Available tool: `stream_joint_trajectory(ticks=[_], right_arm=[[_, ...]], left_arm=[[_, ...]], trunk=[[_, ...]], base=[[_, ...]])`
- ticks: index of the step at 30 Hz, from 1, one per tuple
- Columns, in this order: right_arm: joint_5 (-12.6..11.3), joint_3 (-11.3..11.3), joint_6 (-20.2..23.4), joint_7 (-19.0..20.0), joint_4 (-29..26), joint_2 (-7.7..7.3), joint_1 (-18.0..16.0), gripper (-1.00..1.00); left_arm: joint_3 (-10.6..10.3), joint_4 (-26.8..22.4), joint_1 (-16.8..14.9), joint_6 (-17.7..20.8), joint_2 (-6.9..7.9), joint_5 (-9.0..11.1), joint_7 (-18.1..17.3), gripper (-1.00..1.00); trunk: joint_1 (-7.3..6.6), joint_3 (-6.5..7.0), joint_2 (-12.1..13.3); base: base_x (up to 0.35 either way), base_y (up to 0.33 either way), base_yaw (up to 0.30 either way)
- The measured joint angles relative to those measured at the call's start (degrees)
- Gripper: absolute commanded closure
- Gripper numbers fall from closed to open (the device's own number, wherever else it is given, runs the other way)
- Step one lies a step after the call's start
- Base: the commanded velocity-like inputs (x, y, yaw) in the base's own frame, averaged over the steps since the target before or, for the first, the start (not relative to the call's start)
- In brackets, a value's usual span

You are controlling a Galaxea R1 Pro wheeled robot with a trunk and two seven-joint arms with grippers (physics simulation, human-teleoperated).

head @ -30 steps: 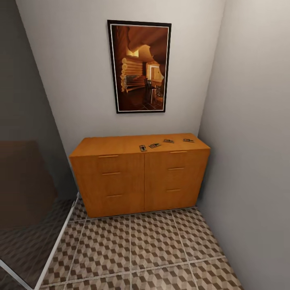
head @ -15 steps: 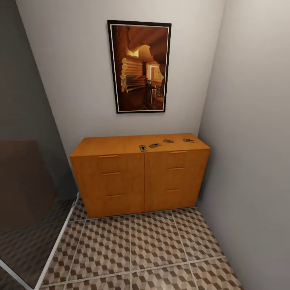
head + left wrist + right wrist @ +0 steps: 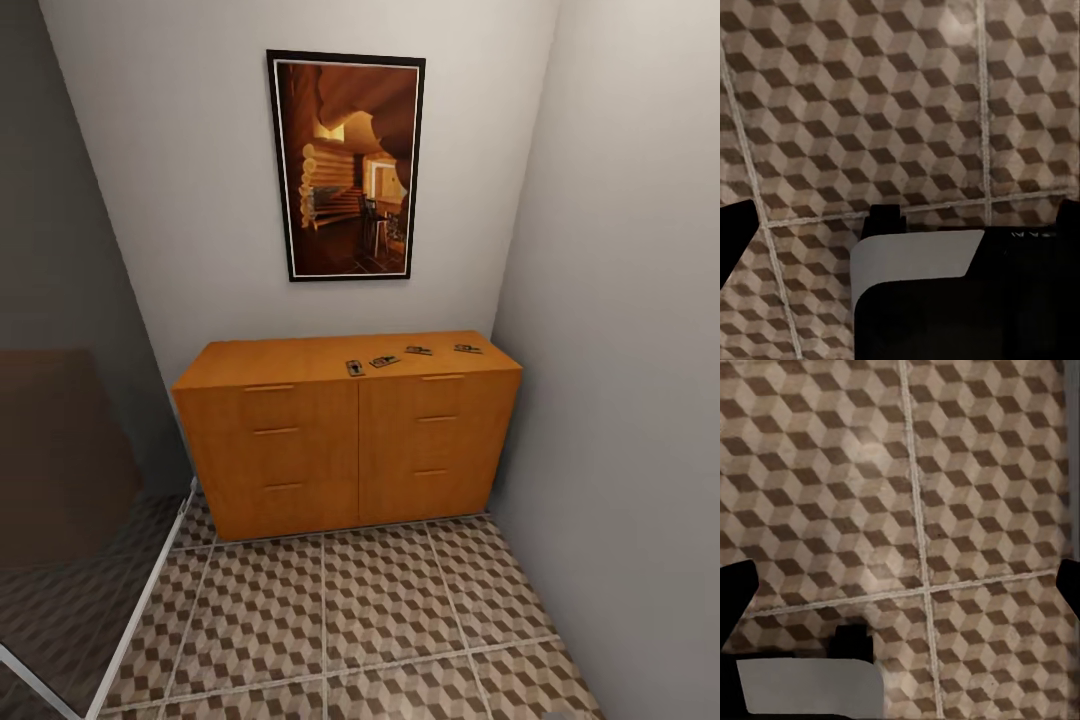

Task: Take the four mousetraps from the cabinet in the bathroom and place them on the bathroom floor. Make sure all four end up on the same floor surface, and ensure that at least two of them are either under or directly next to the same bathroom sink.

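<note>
- Lettering: your left wrist view shows a few pale characters on the dark robot body (image 3: 1020, 300), too small and cut off to read; nothing else carries legible writing.
- Your left claw (image 3: 900, 225) shows dark fingertips (image 3: 733, 236) at opposite edges of its view, spread wide apart and holding nothing, with bathroom floor (image 3: 870, 112) beyond them.
- Your right claw (image 3: 900, 585) is likewise spread, its fingertips (image 3: 735, 592) set far apart, nothing between them, and a crossing of grout lines lies past them.
- The four mousetraps (image 3: 384, 361) lie in a loose row on top of the cabinet (image 3: 345, 440), toward its right half near the front edge, well away from both claws, which point at the floor.
- From left to right you have the first trap (image 3: 353, 368), the one beside it, a third (image 3: 418, 350) and a fourth (image 3: 467, 349), each apart from the next.
- The cabinet stands against the back wall (image 3: 180, 200), its right end close to the grey side wall (image 3: 620, 350).
- Open tiled floor stretches in front of the cabinet; a glass panel (image 3: 60, 450) with a pale frame bounds it on your left.
- A framed picture (image 3: 346, 165) of a warm brown interior hangs above the cabinet.
</note>
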Motion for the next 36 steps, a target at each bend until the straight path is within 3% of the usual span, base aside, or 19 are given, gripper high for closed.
stream_joint_trajectory(ticks=[7,8,10,11,13,19,20,25,30,36], right_arm=[[-0.4,-0.2,10.2,0.0,-18.5,-0.62,0.1,-1.00],[-0.4,-0.2,12.4,0.0,-24.1,-0.61,0.1,-1.00],[-0.4,-0.3,13.1,0.0,-26.7,-0.59,0.1,-1.00],[-0.4,-0.2,13.6,0.0,-29.4,-0.58,0.0,-1.00],[-0.4,-0.1,13.8,0.0,-31.1,-0.58,-0.4,-1.00],[-0.5,0.1,14.5,0.1,-34.2,-0.51,-6.4,-1.00],[-0.9,0.1,17.2,0.5,-34.6,-0.48,-9.9,-1.00],[-3.1,0.1,25.7,4.0,-34.9,-0.51,-17.2,-1.00],[-6.9,0.1,28.9,10.4,-35.0,-0.65,-25.2,-1.00],[-10.0,-0.1,29.8,12.8,-34.9,-0.77,-31.4,-1.00]], left_arm=[[0.0,-16.6,0.0,8.1,-0.39,0.2,0.0,-1.00],[-0.1,-23.3,-0.7,12.7,-1.64,0.4,0.2,-1.00],[-0.1,-26.2,-1.8,14.4,-2.59,0.2,0.3,-1.00],[-0.1,-27.9,-3.9,15.7,-3.60,0.2,0.3,-1.00],[-0.1,-28.6,-5.7,16.3,-4.05,0.1,0.3,-1.00],[-0.3,-29.6,-13.0,17.1,-5.31,0.3,0.3,-1.00],[-0.3,-29.7,-16.4,17.3,-5.81,0.7,0.3,-1.00],[-0.3,-29.7,-22.6,17.5,-6.18,1.8,0.3,-1.00],[-0.4,-29.8,-28.8,17.6,-6.32,4.7,0.2,-1.00],[-0.4,-29.8,-34.3,17.7,-6.35,8.1,0.3,-1.00]], trunk=[[0.00,-0.01,0.0],[0.00,0.00,0.0],[0.00,-0.01,0.0],[0.00,0.00,0.0],[0.00,-0.01,0.0],[0.00,-0.01,0.0],[0.00,0.00,0.0],[0.00,-0.01,0.0],[0.00,-0.01,0.0],[0.00,-0.01,0.0]], base=[[0.000,0.000,0.000],[0.000,0.000,0.000],[0.000,0.000,0.000],[0.000,0.000,0.000],[0.000,0.000,0.000],[0.000,0.000,0.000],[0.000,0.000,0.000],[0.000,0.000,0.000],[0.000,0.000,0.000],[0.000,0.000,0.000]])
